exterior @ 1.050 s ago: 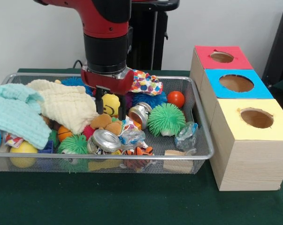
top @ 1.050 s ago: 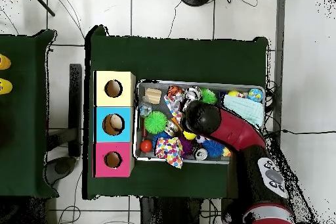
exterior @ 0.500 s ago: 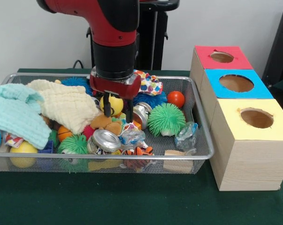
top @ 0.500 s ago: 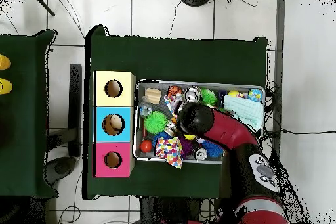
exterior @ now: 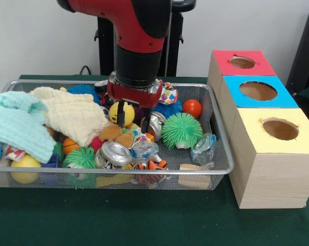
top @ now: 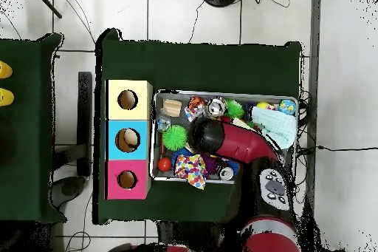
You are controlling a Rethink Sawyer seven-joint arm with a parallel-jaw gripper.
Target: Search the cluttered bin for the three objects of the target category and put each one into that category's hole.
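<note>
My gripper (exterior: 133,117) hangs open low over the middle of the wire bin (exterior: 222,149), with nothing between its fingers. One fingertip (exterior: 121,115) is in front of a yellow smiley ball (exterior: 127,111). The other is just left of a crushed silver can (exterior: 154,126). A second silver can (exterior: 115,152) lies nearer the front. A green spiky ball (exterior: 181,130) and a red ball (exterior: 192,108) sit to the right. In the overhead view the arm (top: 225,138) covers the gripper.
Red (exterior: 223,59), blue (exterior: 235,98) and yellow (exterior: 254,137) boxes with round top holes stand right of the bin. A cream cloth (exterior: 72,115) and a mint cloth (exterior: 16,125) fill the bin's left. A patterned cloth (exterior: 168,94), a wooden block (exterior: 194,174) and crumpled plastic (exterior: 203,148) also lie inside.
The arm has carried the open gripper to the right in the front view, from the yellow ball's left side to the gap between ball and can. The objects stay put.
</note>
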